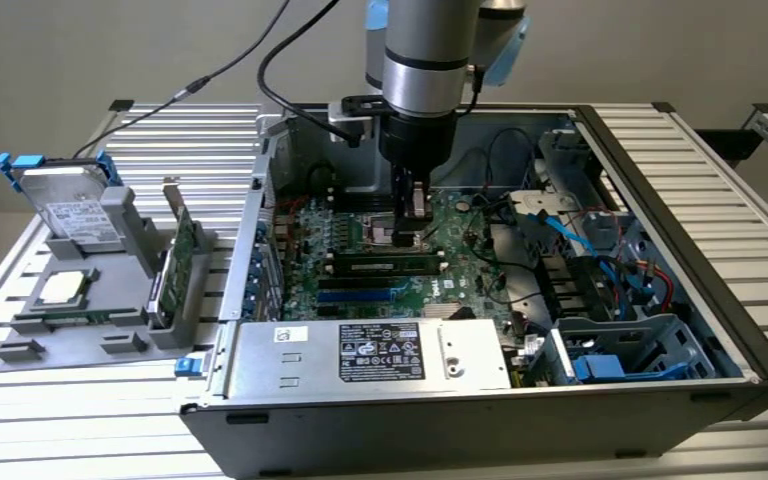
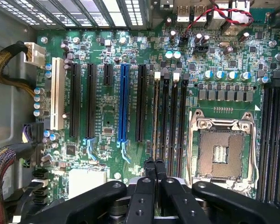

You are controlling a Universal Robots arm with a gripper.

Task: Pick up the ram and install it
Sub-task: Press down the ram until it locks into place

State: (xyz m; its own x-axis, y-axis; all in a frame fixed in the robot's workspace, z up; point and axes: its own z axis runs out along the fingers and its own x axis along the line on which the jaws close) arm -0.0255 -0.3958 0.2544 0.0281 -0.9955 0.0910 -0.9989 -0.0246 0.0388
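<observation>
From my station I see a slatted metal counter (image 1: 704, 160) carrying two things directly: the open computer case (image 1: 464, 435) across the middle, and just beside it, on the exterior view's left, a grey parts holder (image 1: 91, 340).

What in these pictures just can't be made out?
- Exterior view: the ram's seating and the power supply label are too small to tell.
- Wrist view: the shut fingers cover the ram slots' near ends.
- Wrist view: the cables are cut by the edge.
</observation>
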